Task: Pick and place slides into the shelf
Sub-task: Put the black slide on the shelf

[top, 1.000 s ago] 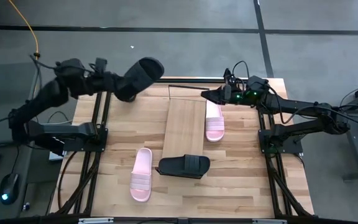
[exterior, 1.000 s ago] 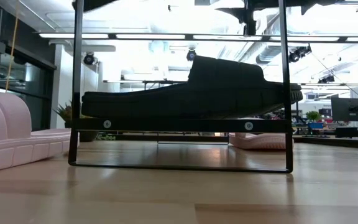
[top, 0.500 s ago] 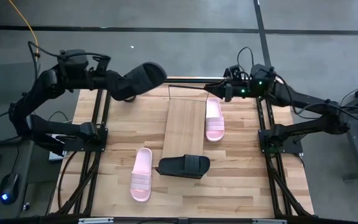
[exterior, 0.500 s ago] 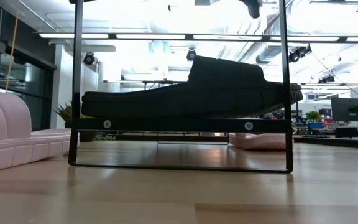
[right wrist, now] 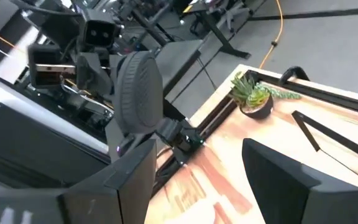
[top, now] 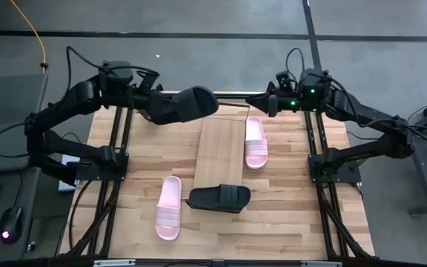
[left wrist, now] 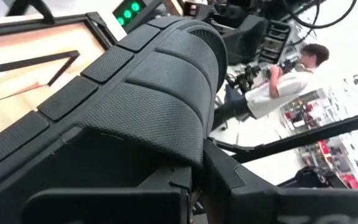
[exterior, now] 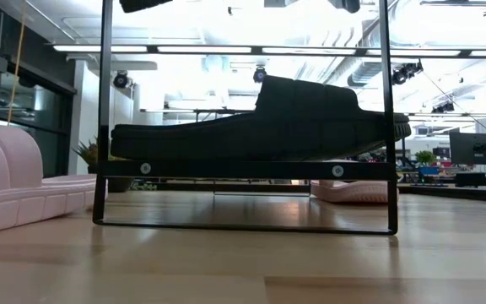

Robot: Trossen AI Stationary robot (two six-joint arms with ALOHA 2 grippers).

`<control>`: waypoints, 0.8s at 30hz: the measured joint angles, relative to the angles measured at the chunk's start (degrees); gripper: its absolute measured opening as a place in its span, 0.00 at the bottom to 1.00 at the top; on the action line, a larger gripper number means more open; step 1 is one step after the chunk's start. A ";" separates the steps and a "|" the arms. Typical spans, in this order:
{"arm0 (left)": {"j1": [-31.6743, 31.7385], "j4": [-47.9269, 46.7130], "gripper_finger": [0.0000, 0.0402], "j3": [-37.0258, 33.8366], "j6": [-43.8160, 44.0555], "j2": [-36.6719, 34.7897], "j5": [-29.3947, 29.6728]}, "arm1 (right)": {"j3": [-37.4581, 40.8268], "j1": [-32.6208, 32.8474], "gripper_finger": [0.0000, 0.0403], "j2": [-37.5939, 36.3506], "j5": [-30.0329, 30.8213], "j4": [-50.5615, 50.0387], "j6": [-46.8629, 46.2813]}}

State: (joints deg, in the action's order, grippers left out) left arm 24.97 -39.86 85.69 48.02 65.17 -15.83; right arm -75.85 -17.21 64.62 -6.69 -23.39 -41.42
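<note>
Table (top: 288,222): fills lower centre of high view, carries all work items except the slide in left gripper.
Shelf (top: 219,152): centre of frame, board bare except for a black slide at its near end.
Left gripper (top: 148,102): upper left, clamped tight on black slide (top: 187,104), carried clear of table toward shelf's far end, likely for placement.
Right gripper (top: 262,104): upper right, fingers spread wide, holding nothing, moving, raised facing the left gripper's slide.
Second black slide (top: 219,198): lower centre, at shelf's near end.
Pink slide (top: 255,141): just right of shelf.
Pink slide two (top: 169,207): lower left.
</note>
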 joint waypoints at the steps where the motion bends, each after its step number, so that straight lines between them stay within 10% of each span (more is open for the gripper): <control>1: -0.30 0.36 0.02 0.00 -0.01 0.33 -0.07 | 0.06 0.26 0.57 0.28 -0.21 -0.27 -0.07; 24: -0.24 2.20 0.02 0.00 -0.45 4.61 -2.30 | 0.02 6.00 0.57 8.80 -1.03 12.15 -2.41</control>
State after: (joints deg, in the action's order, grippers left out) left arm 24.73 -37.66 85.69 47.57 69.78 -18.13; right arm -75.83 -11.20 73.42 -7.72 -11.24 -43.83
